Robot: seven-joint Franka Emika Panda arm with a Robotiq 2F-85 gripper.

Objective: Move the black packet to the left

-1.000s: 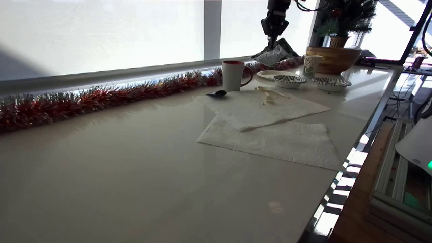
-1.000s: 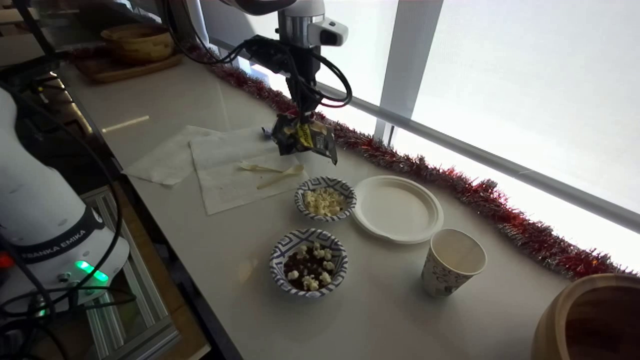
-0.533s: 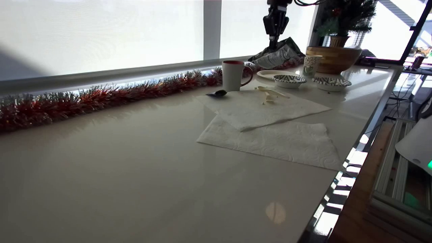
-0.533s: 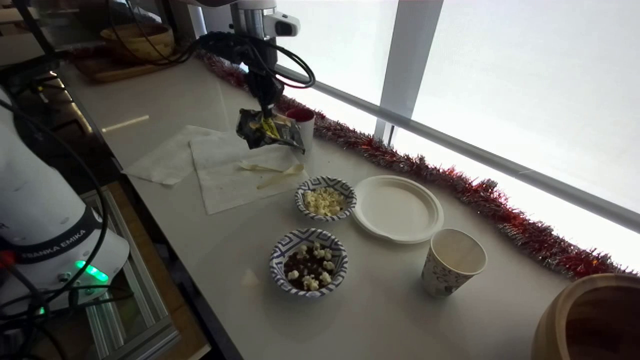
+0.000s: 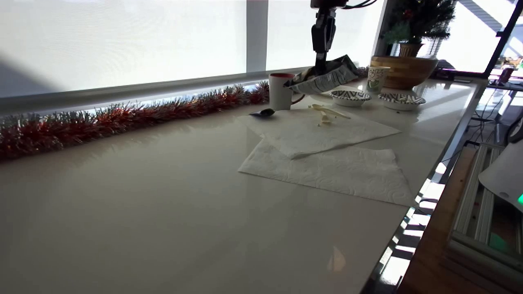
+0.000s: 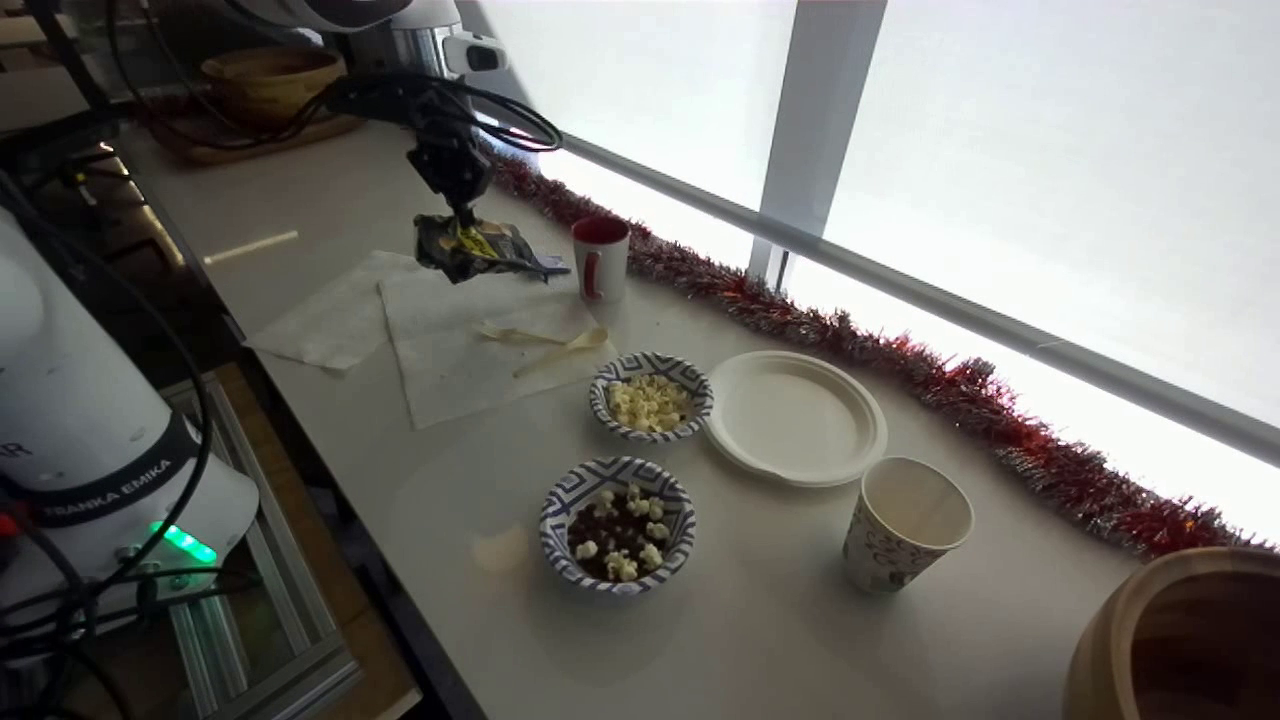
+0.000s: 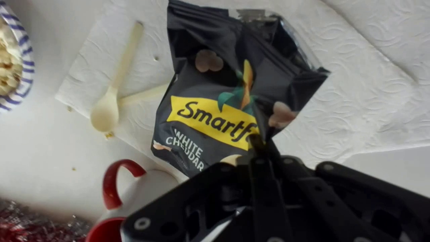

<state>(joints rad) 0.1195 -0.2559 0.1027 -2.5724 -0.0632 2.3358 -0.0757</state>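
Note:
The black packet [image 7: 191, 80] shows large in the wrist view, with a yellow brand band and white lettering; its upper end looks torn open. My gripper [image 7: 263, 143] is shut on a pinched fold near its middle edge. In both exterior views the packet [image 5: 327, 83] [image 6: 490, 250] hangs under the gripper [image 5: 320, 70] [image 6: 464, 218], held above the table and the paper napkins. In an exterior view it overlaps the rim and handle side of the white mug [image 5: 280, 96]. The fingertips are partly hidden by the packet's fold.
White napkins [image 6: 470, 370] lie below with a wooden spoon [image 6: 570, 350] and fork. The mug [image 6: 605, 265] stands close by. A popcorn bowl [image 6: 650, 430], second bowl [image 6: 618, 585], plate [image 6: 795, 425] and paper cup [image 6: 900, 560] stand beyond. Tinsel [image 6: 880, 350] runs along the window.
The gripper has carried the packet left, away from in front of the mug, in an exterior view. In an exterior view it has come slightly lower and left. The packet stays gripped.

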